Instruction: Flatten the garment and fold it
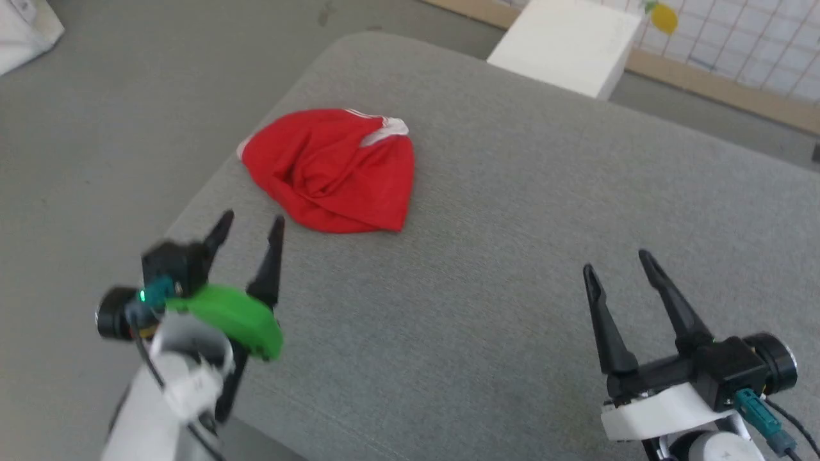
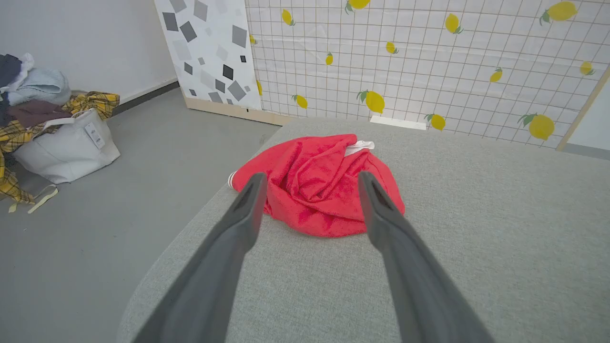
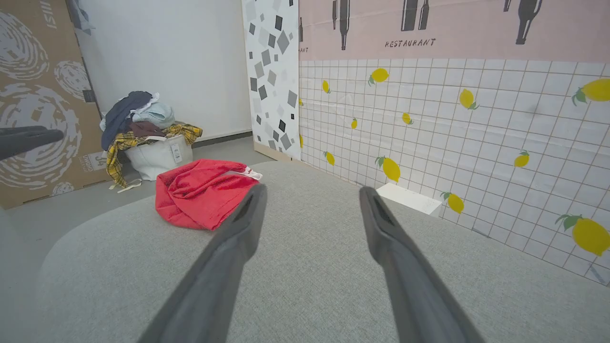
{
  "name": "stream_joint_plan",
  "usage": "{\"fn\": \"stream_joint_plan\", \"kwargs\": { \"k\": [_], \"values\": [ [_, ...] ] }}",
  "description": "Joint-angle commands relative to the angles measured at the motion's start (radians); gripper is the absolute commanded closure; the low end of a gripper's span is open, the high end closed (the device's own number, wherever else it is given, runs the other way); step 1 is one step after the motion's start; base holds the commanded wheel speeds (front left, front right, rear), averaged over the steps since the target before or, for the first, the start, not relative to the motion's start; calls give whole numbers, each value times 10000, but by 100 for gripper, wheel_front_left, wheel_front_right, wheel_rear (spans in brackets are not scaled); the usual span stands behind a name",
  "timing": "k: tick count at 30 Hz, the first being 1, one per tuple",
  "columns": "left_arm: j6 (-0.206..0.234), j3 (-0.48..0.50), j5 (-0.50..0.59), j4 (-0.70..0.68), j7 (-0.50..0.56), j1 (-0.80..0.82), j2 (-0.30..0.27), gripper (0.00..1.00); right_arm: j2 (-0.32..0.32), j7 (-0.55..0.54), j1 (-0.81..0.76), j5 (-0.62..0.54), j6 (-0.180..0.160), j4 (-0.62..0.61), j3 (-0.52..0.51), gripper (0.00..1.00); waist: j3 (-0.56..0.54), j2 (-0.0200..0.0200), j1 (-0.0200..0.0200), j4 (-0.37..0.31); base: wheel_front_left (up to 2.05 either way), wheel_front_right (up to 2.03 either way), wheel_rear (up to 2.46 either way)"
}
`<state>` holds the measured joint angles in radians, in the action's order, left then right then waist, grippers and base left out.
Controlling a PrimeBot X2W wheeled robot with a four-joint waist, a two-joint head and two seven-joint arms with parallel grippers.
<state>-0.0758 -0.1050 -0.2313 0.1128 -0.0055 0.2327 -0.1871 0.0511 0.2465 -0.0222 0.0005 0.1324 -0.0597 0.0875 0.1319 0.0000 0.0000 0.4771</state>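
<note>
Since the garment (image 1: 333, 169) sat balled up close to the 9 o'clock edge of the grey counter (image 1: 480, 269), my main worry was a drag toward that edge. Any pull toward 9 o'clock could have tipped it off onto the floor (image 1: 96, 160).

Second risk: it was a tight crumple, red folds wrapped over each other, with just a bit of white sleeve and striped trim poking out at its 12 to 1 o'clock side. A blind pinch on the near hem would probably have caught several layers at once, so lifting would have moved the lump instead of opening it. I couldn't pick out the collar or the bottom hem.

Jaws: both sets were wide and held nothing. Left gripper (image 1: 253, 219) hung just short of the garment, which lay at its 1 o'clock, near but apart. In the left wrist view the heap sat straight ahead between the fingers. Right gripper (image 1: 615, 261) was well apart, with the garment off at its 10 o'clock, so I judged it needed a long reach across before it could help.
</note>
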Motion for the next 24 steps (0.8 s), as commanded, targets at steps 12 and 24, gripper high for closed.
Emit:
{"fn": "stream_joint_plan", "kwargs": {
  "k": [12,24],
  "values": [
    [-541,-891,-2272,2522,3673,3506,-2128,0,441,-565,853,-146,-17,-1502,55,0,2448,0,0,-1925,0,0,0],
    [-547,-2261,-4829,4136,5644,5391,-3446,0,816,-710,1317,-102,-17,-2070,-30,0,3765,0,0,-2605,0,0,0]
  ]
}}
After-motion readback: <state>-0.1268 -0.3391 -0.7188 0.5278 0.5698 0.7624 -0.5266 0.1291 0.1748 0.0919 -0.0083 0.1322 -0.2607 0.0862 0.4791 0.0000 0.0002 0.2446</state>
